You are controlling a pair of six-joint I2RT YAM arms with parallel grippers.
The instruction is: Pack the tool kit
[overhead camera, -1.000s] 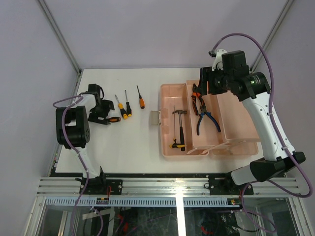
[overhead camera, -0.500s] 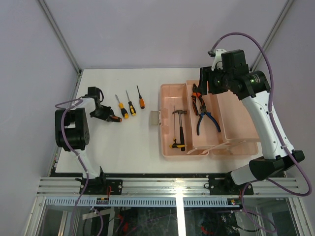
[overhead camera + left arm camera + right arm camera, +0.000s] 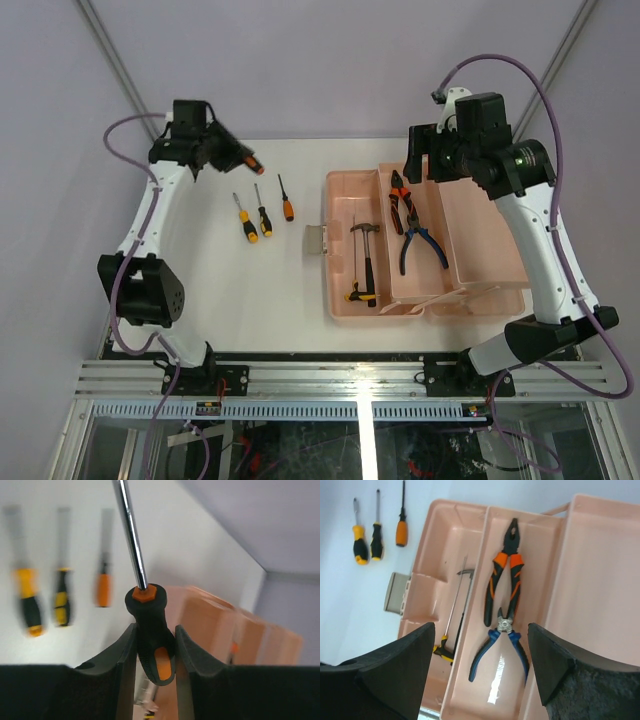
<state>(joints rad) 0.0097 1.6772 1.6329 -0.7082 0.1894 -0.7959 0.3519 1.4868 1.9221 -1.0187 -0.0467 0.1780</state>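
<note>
Holding one screwdriver in the left gripper, both fingers pinching the black-and-orange handle low down, the steel shaft running straight out past the fingertips and away from the wrist. Carrying it raised above the far left part of the table, well apart from the pink toolbox lying open to the right. Leaving three more screwdrivers lying side by side on the table between this gripper and the box, shafts pointing to the far edge, handles toward the near one. Already housing a hammer in the left compartment, long axis running near to far, and two pairs of pliers in the compartment beside it. Hovering the right gripper over the far end of the box, fingers spread wide apart and gripping nothing. Judging the coming move as a carry to the right by the left arm, probably turning the shaft to run near to far alongside the hammer before lowering. Risking a clash over the box, the right arm already hanging there.
</note>
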